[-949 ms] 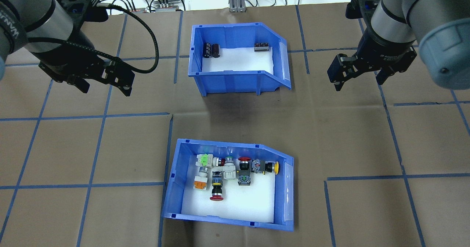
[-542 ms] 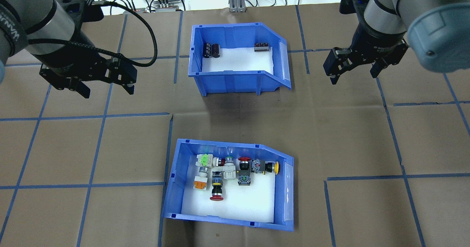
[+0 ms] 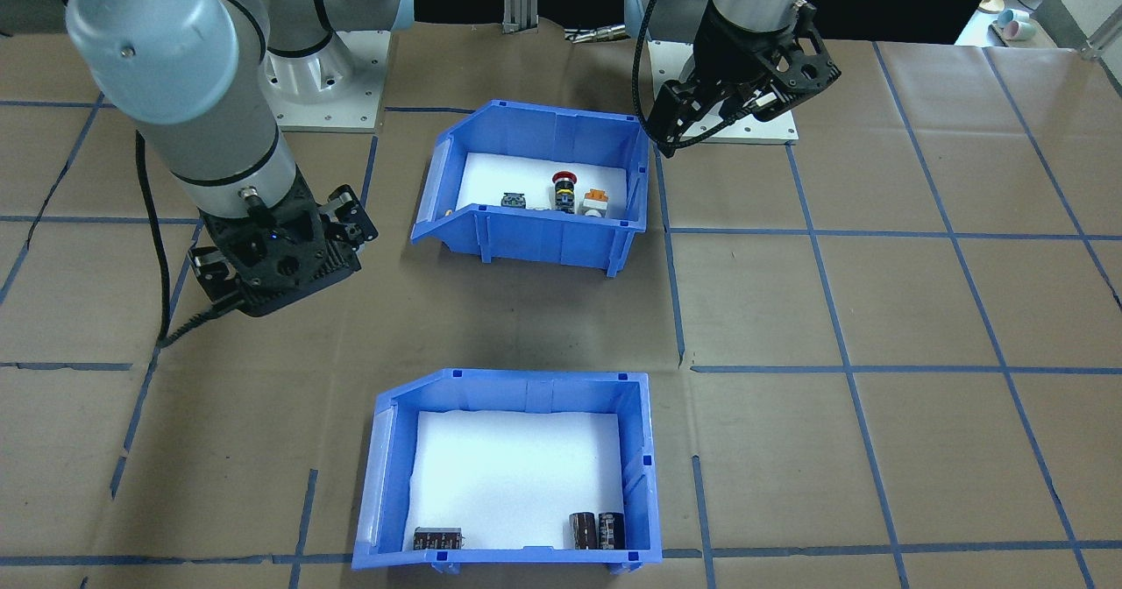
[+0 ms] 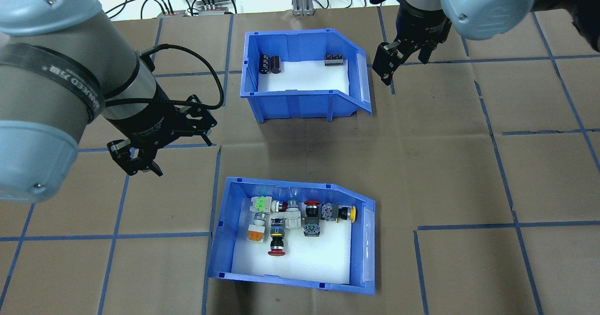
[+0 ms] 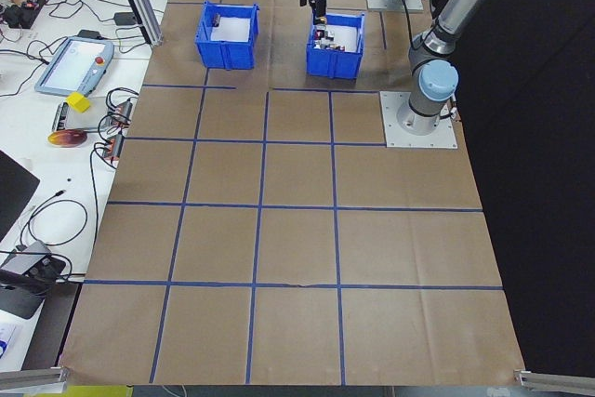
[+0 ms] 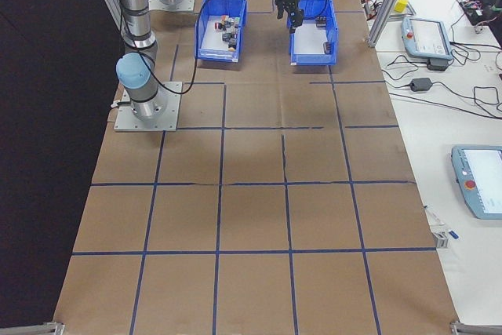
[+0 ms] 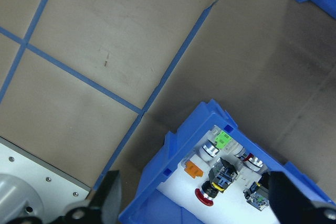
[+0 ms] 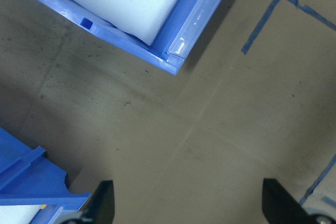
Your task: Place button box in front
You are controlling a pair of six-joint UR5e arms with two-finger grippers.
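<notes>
Left pincer (image 4: 161, 153) hangs spread over the papered table (image 4: 468, 165).

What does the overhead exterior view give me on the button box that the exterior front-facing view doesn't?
Only overhead: the button box with its whole cluster, including the yellow button and green-topped switch. Only front-facing: the box's outer wall hiding most parts, leaving the red mushroom button and two neighbours. Both: the left gripper open beside it, the right gripper open by the other bin, neither touching.
</notes>
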